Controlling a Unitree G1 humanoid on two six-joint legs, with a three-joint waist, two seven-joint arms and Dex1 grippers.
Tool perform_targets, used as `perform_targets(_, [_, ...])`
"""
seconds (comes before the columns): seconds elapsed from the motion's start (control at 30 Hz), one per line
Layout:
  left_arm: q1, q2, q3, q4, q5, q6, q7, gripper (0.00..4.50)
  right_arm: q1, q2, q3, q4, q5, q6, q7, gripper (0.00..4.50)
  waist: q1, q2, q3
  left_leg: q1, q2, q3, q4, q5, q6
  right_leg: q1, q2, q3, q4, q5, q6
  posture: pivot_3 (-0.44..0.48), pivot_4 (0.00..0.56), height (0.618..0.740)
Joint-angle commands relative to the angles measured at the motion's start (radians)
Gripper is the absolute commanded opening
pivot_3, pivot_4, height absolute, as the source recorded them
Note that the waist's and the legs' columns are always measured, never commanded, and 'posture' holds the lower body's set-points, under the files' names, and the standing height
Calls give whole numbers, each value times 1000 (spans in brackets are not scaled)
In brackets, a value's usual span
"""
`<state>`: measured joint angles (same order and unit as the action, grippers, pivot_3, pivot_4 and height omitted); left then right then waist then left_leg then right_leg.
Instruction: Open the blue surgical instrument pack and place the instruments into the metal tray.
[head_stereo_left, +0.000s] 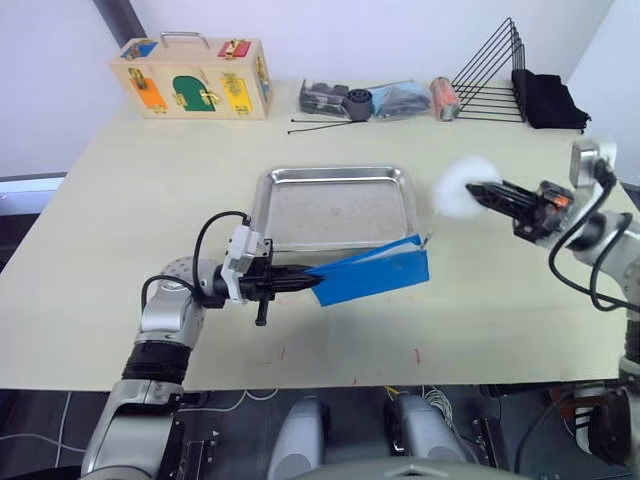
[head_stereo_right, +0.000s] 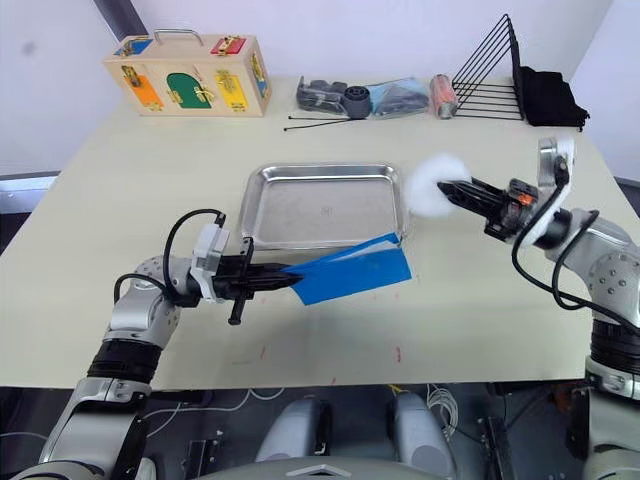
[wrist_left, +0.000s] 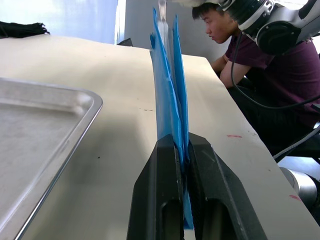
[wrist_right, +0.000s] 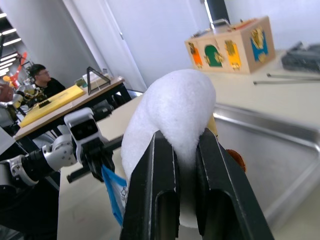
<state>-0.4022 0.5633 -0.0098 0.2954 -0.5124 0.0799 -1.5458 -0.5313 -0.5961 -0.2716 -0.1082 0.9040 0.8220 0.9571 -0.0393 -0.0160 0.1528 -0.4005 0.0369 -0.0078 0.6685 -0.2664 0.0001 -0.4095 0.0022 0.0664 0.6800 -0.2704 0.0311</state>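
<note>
Blue pack (wrist_left: 167, 95) clamped edge-on between left gripper (wrist_left: 181, 150) fingers

Pale wooden table (head_stereo_left: 150, 180) against a white wall (head_stereo_left: 350, 30); dark floor (head_stereo_left: 30, 420) below; another desk (wrist_right: 75, 97) behind

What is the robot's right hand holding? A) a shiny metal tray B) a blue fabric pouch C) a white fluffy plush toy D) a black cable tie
C: the right hand has its two black fingers pinched on the white fluffy plush toy.
</note>
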Motion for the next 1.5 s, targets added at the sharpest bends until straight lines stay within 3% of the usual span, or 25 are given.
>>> perform_targets(0.03, [-33,7,-2,10,10,-13,-29,0,-81,31,103,-42,-73,-79,4,48,-1,0,0,0,0,0,0,0,0,0,0,0,0,0,0,0,150,740])
perform_targets(0.2, [-48,-2,4,17,13,-13,-18,0,-94,48,246,-24,-200,-175,57,48,3,0,0,-1,0,0,0,0,0,0,0,-1,-1,0,0,0,150,740])
perform_targets(0.53, [-47,-17,22,-11,-7,10,9,0,-96,71,396,16,-380,-328,118,48,4,0,0,-2,0,0,1,0,0,-2,-1,-2,0,0,0,0,150,740])
perform_targets(0.77, [-47,-17,31,-22,-11,22,12,0,-74,74,433,44,-448,-391,134,48,2,0,0,-2,0,0,1,0,0,-2,-1,-2,0,0,0,0,150,740])
perform_targets(1.1, [-37,-28,22,-30,-4,20,18,0,-75,235,482,18,-482,-415,51,48,1,0,0,-2,0,-2,0,0,0,-2,-1,-1,0,0,0,0,150,740])
perform_targets(1.5, [-14,-26,30,-46,-5,23,29,0,-50,312,508,53,-523,-471,42,48,1,0,0,-2,0,-2,0,0,0,-2,-1,-1,0,0,0,0,150,740])
